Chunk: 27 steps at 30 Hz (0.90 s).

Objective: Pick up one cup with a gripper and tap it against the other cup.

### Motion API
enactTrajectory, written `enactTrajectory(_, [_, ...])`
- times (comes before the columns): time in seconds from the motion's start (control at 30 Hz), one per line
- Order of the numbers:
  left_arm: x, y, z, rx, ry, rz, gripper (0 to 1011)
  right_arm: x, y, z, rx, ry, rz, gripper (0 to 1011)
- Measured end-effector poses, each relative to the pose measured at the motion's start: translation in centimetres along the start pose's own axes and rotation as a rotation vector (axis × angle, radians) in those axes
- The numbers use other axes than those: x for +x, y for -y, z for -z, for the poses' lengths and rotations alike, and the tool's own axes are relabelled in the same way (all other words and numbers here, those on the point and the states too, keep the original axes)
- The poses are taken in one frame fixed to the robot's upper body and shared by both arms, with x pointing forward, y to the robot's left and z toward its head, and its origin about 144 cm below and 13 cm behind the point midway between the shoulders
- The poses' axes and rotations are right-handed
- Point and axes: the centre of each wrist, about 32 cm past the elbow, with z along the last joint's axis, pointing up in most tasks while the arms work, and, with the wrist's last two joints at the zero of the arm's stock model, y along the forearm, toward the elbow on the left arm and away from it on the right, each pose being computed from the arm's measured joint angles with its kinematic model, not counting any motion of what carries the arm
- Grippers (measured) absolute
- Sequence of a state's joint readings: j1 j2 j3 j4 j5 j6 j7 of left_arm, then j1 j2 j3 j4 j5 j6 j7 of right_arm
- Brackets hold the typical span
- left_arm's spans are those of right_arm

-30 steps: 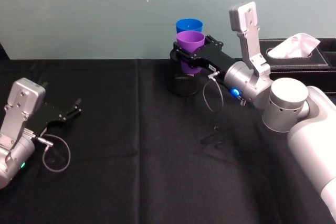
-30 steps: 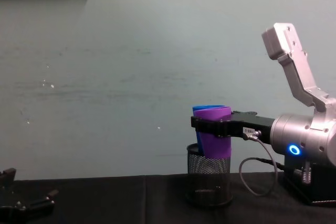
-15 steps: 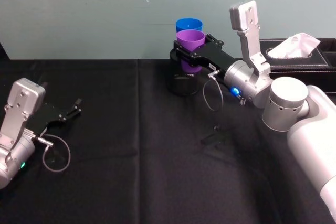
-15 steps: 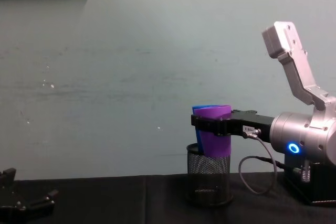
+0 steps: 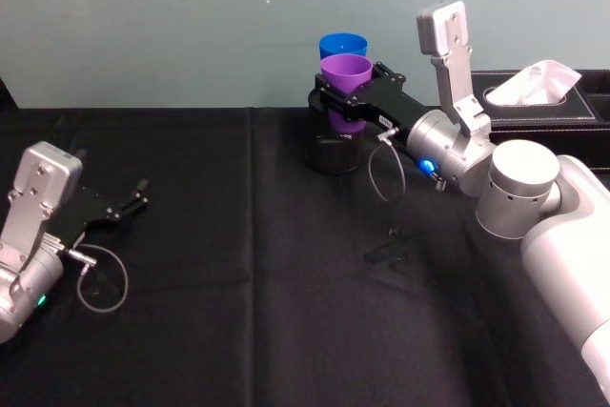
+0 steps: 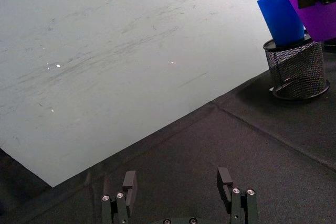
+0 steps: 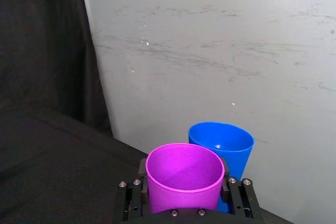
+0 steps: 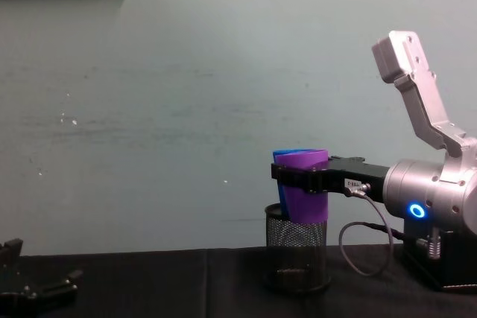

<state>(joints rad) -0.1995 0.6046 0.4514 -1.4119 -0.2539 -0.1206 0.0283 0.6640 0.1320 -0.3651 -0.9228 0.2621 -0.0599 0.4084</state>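
**At the counter's back edge**

Right gripper (image 7: 182, 193) clenched on the purple cup (image 5: 345, 73) below its rim, just beside the blue cup (image 5: 343, 46). Light, slick plastic, I reckon; I'd squeeze gently. Left gripper (image 6: 177, 177) lies released near the left edge.

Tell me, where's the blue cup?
In the head view the blue cup stands in the mesh holder far across the table, slightly right of centre, just behind the purple cup held by the right gripper.

Centre frame we've got a black mesh pen holder (image 5: 334, 157) on the dark tablecloth (image 5: 229, 321); upper right, a black tissue box (image 5: 562, 113) (white tissue poking up).
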Motion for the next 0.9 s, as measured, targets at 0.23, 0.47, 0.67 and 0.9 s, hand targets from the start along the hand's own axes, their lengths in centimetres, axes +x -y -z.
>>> enactTrajectory(0.23, [0.0, 0.0, 0.0, 0.0, 0.0, 0.0, 1000, 0.0, 0.0, 0.0, 0.0, 0.0, 0.0, 741])
enactTrajectory(0.47, [0.0, 0.0, 0.0, 0.0, 0.0, 0.0, 1000, 0.0, 0.0, 0.0, 0.0, 0.0, 0.0, 741])
enactTrajectory(0.67, [0.0, 0.0, 0.0, 0.0, 0.0, 0.0, 1000, 0.0, 0.0, 0.0, 0.0, 0.0, 0.0, 741])
enactTrajectory(0.9, [0.01, 0.0, 0.0, 0.0, 0.0, 0.0, 1000, 0.0, 0.0, 0.0, 0.0, 0.0, 0.0, 741])
